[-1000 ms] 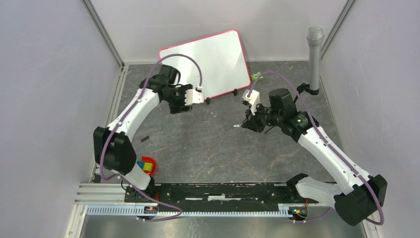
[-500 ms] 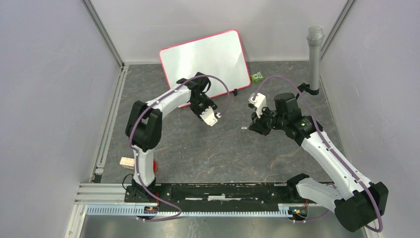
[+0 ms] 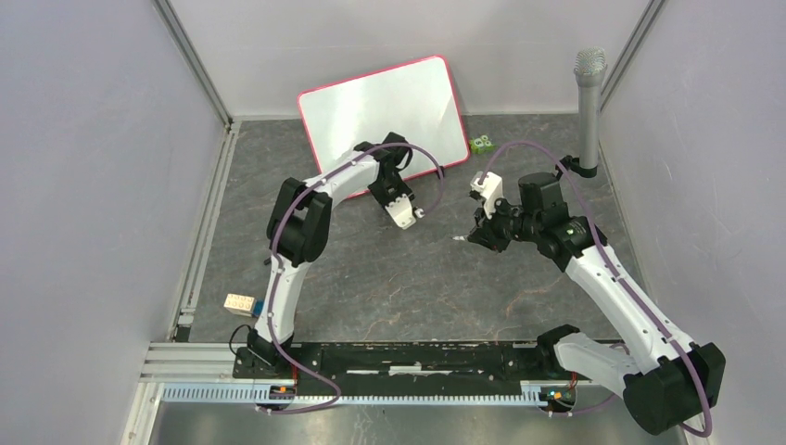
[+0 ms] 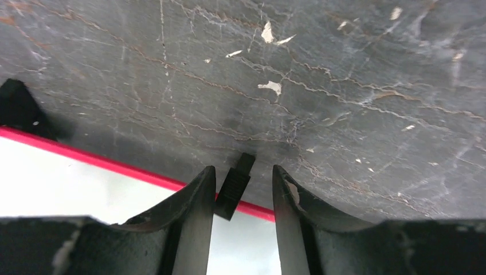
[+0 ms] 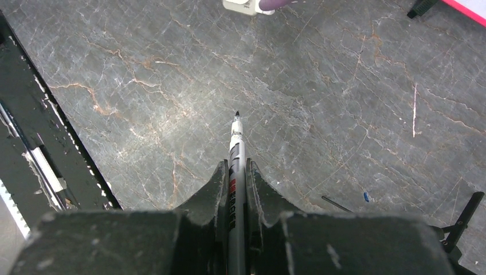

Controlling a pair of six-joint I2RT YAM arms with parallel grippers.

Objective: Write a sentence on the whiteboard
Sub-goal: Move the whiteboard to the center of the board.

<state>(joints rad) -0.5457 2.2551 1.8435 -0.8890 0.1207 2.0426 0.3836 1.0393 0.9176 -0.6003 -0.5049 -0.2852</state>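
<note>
The whiteboard (image 3: 380,107), white with a thin red frame, lies tilted at the back of the table. Its face looks bare white, and the sentence is out of view. My left gripper (image 3: 387,185) reaches its near edge. In the left wrist view the left gripper (image 4: 240,172) is open, with a small black foot (image 4: 235,188) of the whiteboard (image 4: 86,183) between the fingers, close to the left one. My right gripper (image 5: 236,167) is shut on a grey marker (image 5: 235,146), bare tip forward, above the table right of centre. From above, the marker (image 3: 461,239) points left.
A grey microphone-like post (image 3: 589,102) stands at the back right. A small green piece (image 3: 480,145) lies beside the board's right corner. A beige block (image 3: 239,302) sits near the left arm's base. A black rail (image 3: 417,357) runs along the near edge.
My left arm has swung right to the board's near edge, and its jaws have narrowed around the black foot. My right arm drifted slightly right with the marker.
</note>
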